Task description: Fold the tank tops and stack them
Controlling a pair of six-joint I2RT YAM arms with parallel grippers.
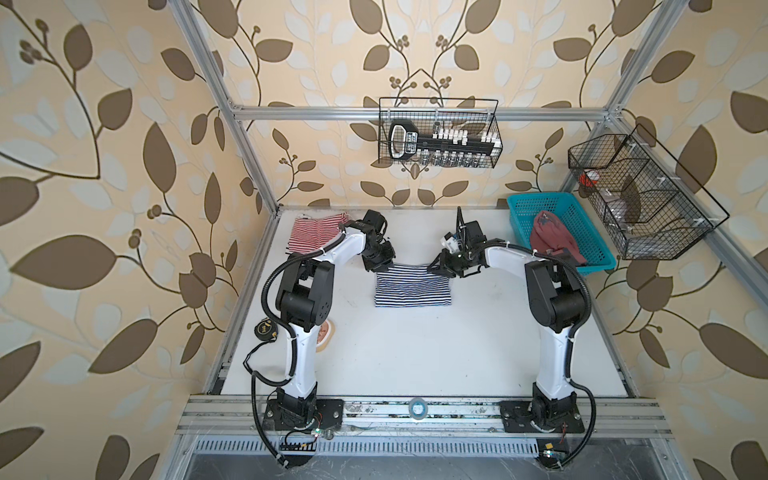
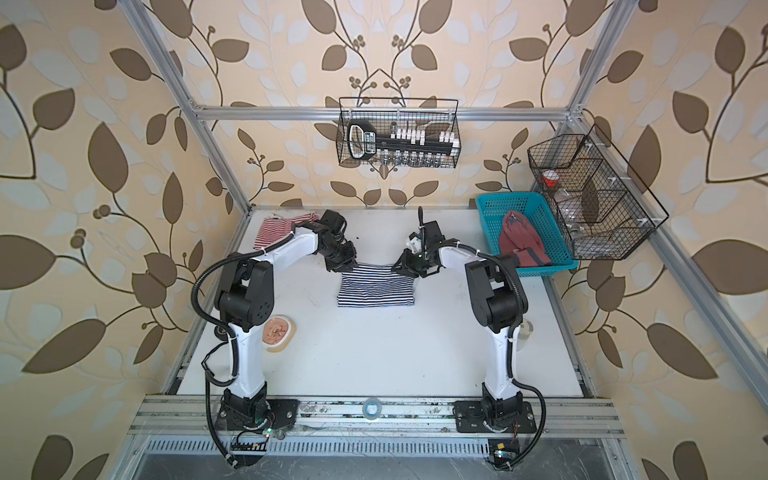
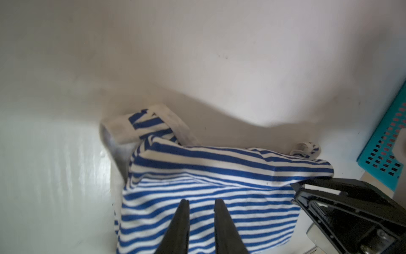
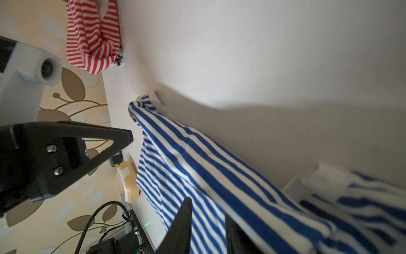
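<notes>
The navy-and-white striped cloth tank top (image 1: 412, 289) lies on the white bench (image 1: 415, 353), far edge raised. The jaws of the right gripper (image 4: 208, 207) sit narrowly parted at one far corner; those of the left gripper (image 3: 202, 201) sit narrowly parted at the other, grip unclear

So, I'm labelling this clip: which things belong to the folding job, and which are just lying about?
Job: navy-white striped top, red-white striped top, dusty red top in the teal basket.
Lying about: tape measure, tape roll, round beige disc.
</notes>
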